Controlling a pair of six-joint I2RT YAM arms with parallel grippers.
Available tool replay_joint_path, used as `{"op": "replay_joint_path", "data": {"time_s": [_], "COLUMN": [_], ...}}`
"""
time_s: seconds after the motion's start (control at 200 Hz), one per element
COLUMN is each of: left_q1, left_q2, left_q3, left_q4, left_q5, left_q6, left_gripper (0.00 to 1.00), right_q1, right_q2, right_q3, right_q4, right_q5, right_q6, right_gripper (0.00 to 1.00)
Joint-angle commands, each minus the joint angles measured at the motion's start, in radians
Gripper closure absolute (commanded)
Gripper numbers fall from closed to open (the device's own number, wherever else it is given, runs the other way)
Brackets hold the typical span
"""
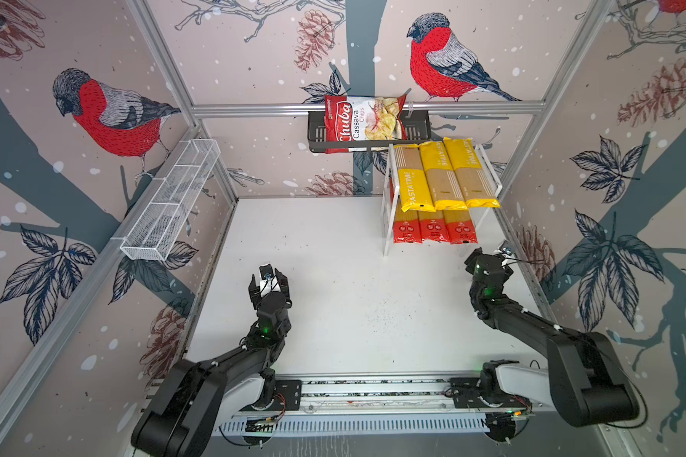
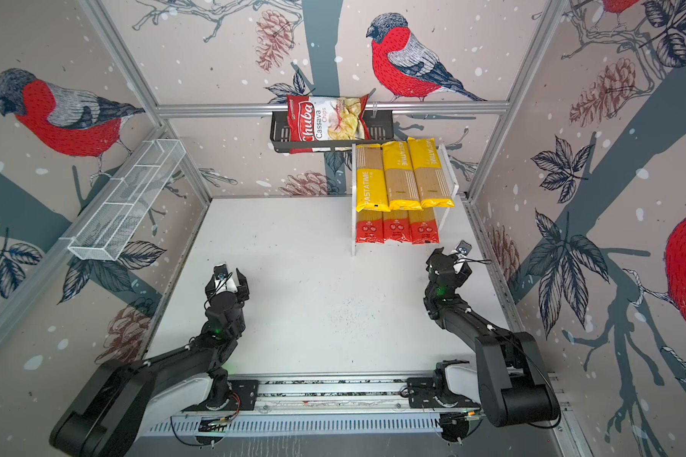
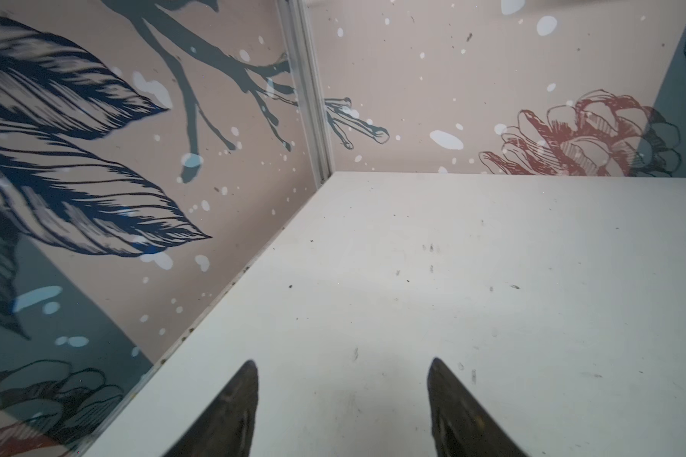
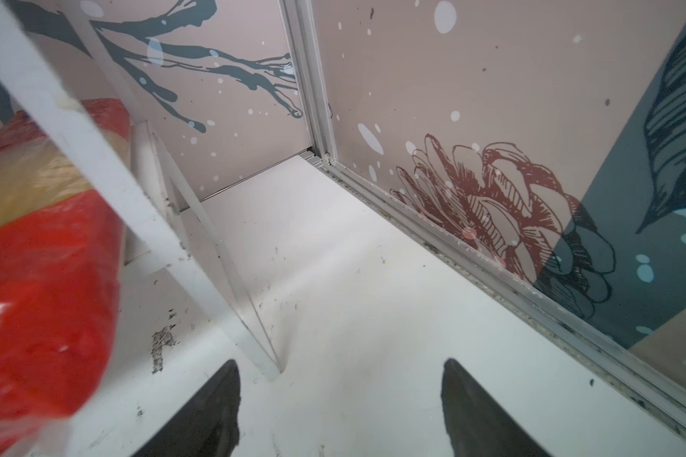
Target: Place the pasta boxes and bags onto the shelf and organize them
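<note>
The white two-tier shelf [image 1: 386, 237] [image 2: 353, 237] stands at the back right of the table. Three yellow-and-tan pasta packs [image 1: 444, 178] [image 2: 402, 178] lie side by side on its top board. Three red pasta packs [image 1: 432, 231] [image 2: 397, 231] lie side by side on the lower board. My left gripper [image 1: 268, 279] [image 2: 227, 279] [image 3: 343, 362] is open and empty over bare table at the left. My right gripper [image 1: 488, 259] [image 2: 448, 261] [image 4: 341, 362] is open and empty just in front of the shelf's right leg [image 4: 96, 158], with a red pack [image 4: 36, 296] beside it.
A red-and-white chips bag [image 1: 363, 118] sits in the black wall basket [image 1: 416, 126] above the shelf. A long white wire basket [image 1: 171, 201] hangs on the left wall. Papered walls close in the white table [image 1: 333, 296] on three sides.
</note>
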Motion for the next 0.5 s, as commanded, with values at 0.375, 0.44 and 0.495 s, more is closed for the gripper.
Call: {"op": "replay_joint_path", "data": {"time_s": [0.375, 0.44, 0.495], "left_q1": [0.085, 0.092, 0.105], "left_q2": [0.412, 0.4, 0.397], "left_q3": [-0.004, 0.004, 0.016], "left_q4": [0.668, 0.634, 0.607], "left_q5": [0.16, 0.163, 0.175], "left_q6": [0.068, 0.054, 0.037], "left_gripper": [0.25, 0.26, 0.25], "right_q1": [-0.073, -0.071, -0.075], "right_q2": [0.029, 0.041, 0.035], "right_q3": [-0.137, -0.135, -0.15], "right_q4": [0.26, 0.297, 0.338], "right_q5": [-0.097, -0.092, -0.084], "right_q6": [-0.019, -0.069, -0.096], "right_gripper": [0.22, 0.22, 0.22]}}
